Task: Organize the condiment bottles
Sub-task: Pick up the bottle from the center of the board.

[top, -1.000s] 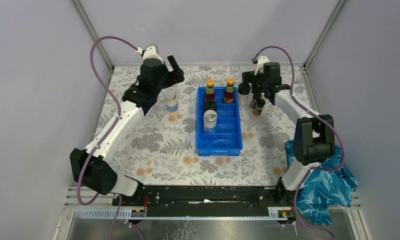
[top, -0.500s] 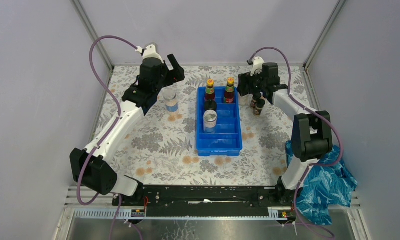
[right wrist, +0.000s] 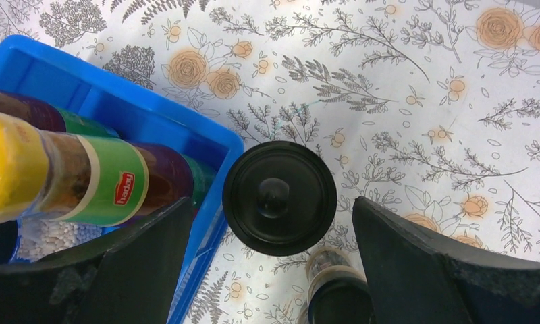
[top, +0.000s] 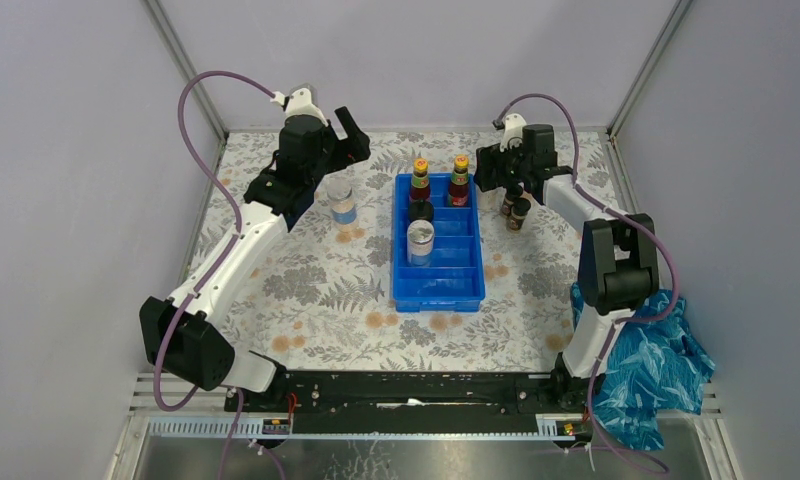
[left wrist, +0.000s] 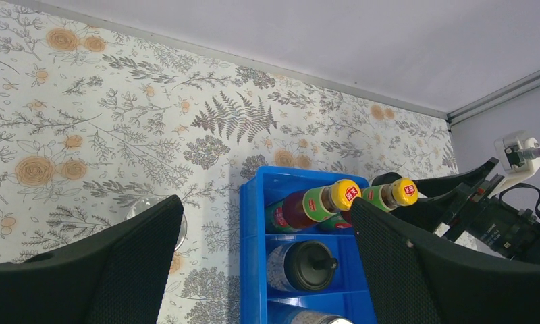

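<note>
A blue tray (top: 438, 286) holds two dark red bottles with yellow caps (top: 420, 180) (top: 460, 178), a clear bottle with a black domed cap (top: 421, 211) and a silver-lidded jar (top: 420, 240). A second silver-lidded jar (top: 342, 201) stands on the table left of the tray. My left gripper (top: 348, 140) hangs open above and behind this jar, holding nothing. My right gripper (right wrist: 273, 202) is open, straddling the second black domed cap (right wrist: 279, 198) just right of the tray without touching it. Two short dark jars (top: 519, 212) stand close by.
The tray's rim (right wrist: 139, 111) lies right beside my right gripper's left finger. One short dark jar (right wrist: 338, 293) stands just under its right finger. A crumpled blue plastic bag (top: 646, 370) lies at the table's right front. Grey walls enclose the table.
My right gripper has shifted left and now covers the black-capped bottle beside the tray, which showed clearly a second ago. The left arm has stayed almost still.
</note>
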